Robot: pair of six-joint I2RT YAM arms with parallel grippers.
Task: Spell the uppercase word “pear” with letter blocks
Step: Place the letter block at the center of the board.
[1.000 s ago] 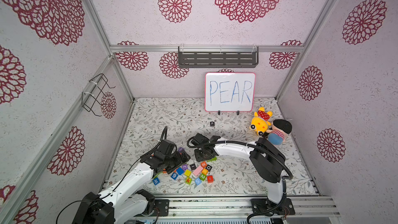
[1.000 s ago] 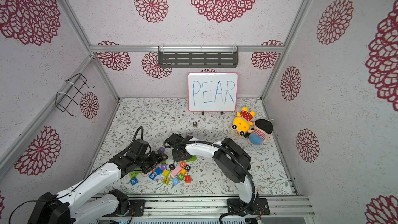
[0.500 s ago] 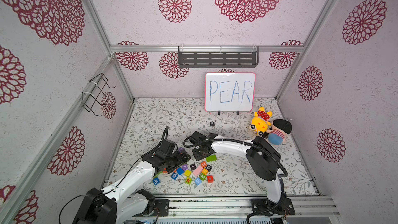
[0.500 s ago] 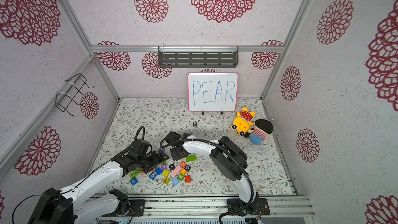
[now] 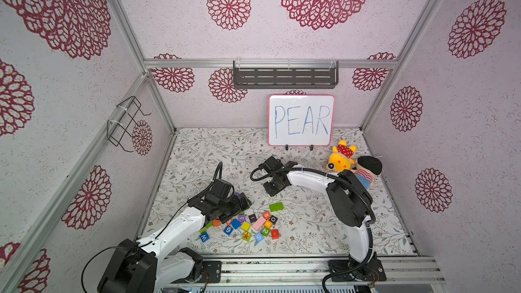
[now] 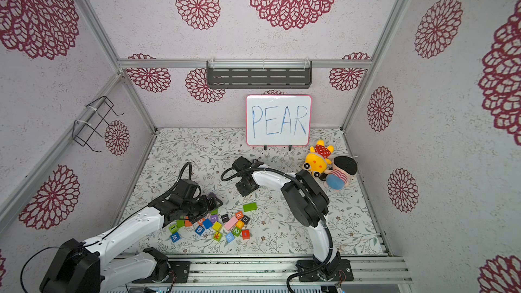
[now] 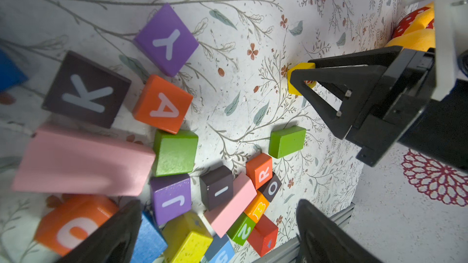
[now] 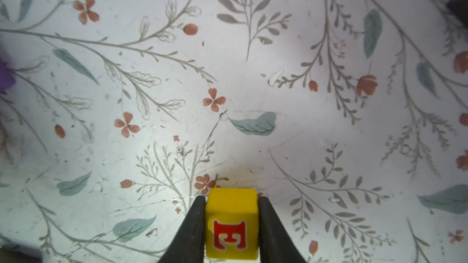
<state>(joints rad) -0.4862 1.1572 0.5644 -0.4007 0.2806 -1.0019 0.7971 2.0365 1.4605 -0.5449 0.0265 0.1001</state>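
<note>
Between the jaws of the right gripper (image 8: 231, 198) the yellow E cube (image 8: 231, 223) is pinched, its arm being stretched low over the floral mat (image 8: 253, 72). The left gripper (image 7: 219, 202) is angled downward, jaws spread wide; ahead of them the A cube (image 7: 163, 103) and R cube (image 7: 259, 170) are left unheld.

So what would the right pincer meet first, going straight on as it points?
Likely bare table: the yellow E block in the right pincer would touch down first. No other block sits in line, though depth is unclear.
</note>
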